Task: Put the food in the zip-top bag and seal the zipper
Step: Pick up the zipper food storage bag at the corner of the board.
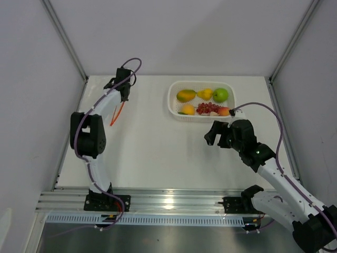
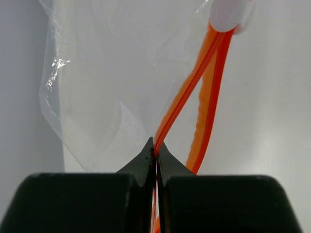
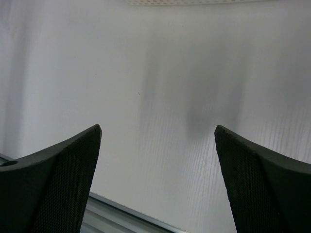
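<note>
The clear zip-top bag [image 2: 107,87] hangs from my left gripper [image 2: 155,148], which is shut on one lip of its red-orange zipper [image 2: 187,90]; the other lip bows away, so the mouth gapes. In the top view the left gripper [image 1: 125,98] is at the far left with the zipper strip [image 1: 118,114] below it. The food lies in the white basket [image 1: 172,100]: mango [image 1: 186,95], yellow piece [image 1: 205,94], green apple [image 1: 220,95], grape bunch [image 1: 208,108], peach [image 1: 224,111]. My right gripper [image 1: 216,140] is open and empty, just in front of the basket, over bare table in its wrist view [image 3: 158,131].
A white slider tab [image 2: 228,14] sits at the zipper's far end. The basket's rim [image 3: 194,1] shows at the top of the right wrist view. White enclosure walls stand close on the left, the back and the right. A metal rail [image 1: 168,200] runs along the near edge.
</note>
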Controlling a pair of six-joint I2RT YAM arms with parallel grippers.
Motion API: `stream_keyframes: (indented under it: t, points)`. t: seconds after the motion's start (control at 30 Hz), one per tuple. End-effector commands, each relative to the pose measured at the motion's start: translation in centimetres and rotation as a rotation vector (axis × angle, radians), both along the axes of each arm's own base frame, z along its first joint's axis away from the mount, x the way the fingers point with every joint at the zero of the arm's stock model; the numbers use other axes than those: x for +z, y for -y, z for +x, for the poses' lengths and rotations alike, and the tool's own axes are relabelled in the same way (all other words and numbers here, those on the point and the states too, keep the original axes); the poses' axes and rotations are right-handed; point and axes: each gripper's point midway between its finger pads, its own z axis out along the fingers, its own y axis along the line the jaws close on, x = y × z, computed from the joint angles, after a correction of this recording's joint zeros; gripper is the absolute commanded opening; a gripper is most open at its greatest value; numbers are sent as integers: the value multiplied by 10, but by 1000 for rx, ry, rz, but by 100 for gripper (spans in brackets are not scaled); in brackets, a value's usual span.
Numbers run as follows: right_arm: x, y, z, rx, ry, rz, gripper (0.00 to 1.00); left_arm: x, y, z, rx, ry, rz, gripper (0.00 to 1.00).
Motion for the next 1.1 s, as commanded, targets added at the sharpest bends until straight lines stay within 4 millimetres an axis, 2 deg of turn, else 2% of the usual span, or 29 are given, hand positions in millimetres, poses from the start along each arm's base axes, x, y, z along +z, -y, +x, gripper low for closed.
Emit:
stream_keyframes:
  t: [0.0,0.03,0.07,0.13,0.17,0.23,0.27,0.3,0.4,0.43,0.47,0.5,0.57,0.63,0.67,0.73,0.77,0.83,0.87,0.93,1.07]
  points:
    - [4,3,8,-20,-31,-51,99,43,46,-46,52,22,-310,1]
    - [8,1,12,-15,-29,-59,100,39,55,-58,45,-5,-361,0]
    - [0,1,13,-10,-63,-89,99,47,77,-75,-7,-16,-459,1]
    - [1,-6,17,7,-77,-97,99,57,91,-90,-18,-12,-523,1]
    - [5,-14,22,30,-79,-89,99,59,102,-108,-33,-36,-551,1]
    - [8,-32,23,103,-82,-68,99,64,124,-123,-44,-59,-659,1]
    - [18,-40,28,117,-61,-55,99,63,138,-134,-73,-86,-705,1]
    - [13,-47,31,129,-79,-57,99,65,150,-145,-74,-107,-770,1]
    - [28,-77,34,194,-41,-5,99,63,178,-172,-102,-178,-841,1]
    - [28,-93,30,238,-48,23,98,66,188,-179,-128,-191,-861,1]
    - [36,-106,33,259,-20,66,97,60,200,-192,-152,-219,-861,1]
    - [40,-115,32,279,-9,95,96,65,205,-200,-173,-211,-866,1]
    - [50,-143,26,332,22,163,92,57,218,-221,-183,-247,-887,1]
    - [49,-159,24,347,34,169,91,71,226,-232,-200,-226,-954,1]
    - [54,-172,19,372,53,186,90,68,232,-244,-202,-264,-997,1]
    - [55,-184,17,388,53,202,89,81,232,-255,-215,-238,-1038,1]
    - [51,-194,14,404,47,214,86,78,235,-262,-228,-246,-1052,1]
    - [48,-202,12,399,48,214,83,85,235,-268,-241,-230,-1070,1]
    - [41,-205,11,392,32,205,82,91,233,-273,-253,-213,-1084,1]
    - [45,-217,6,402,62,225,79,94,230,-278,-267,-192,-1092,1]
    - [45,-232,-4,418,67,239,75,90,226,-281,-272,-198,-1071,1]
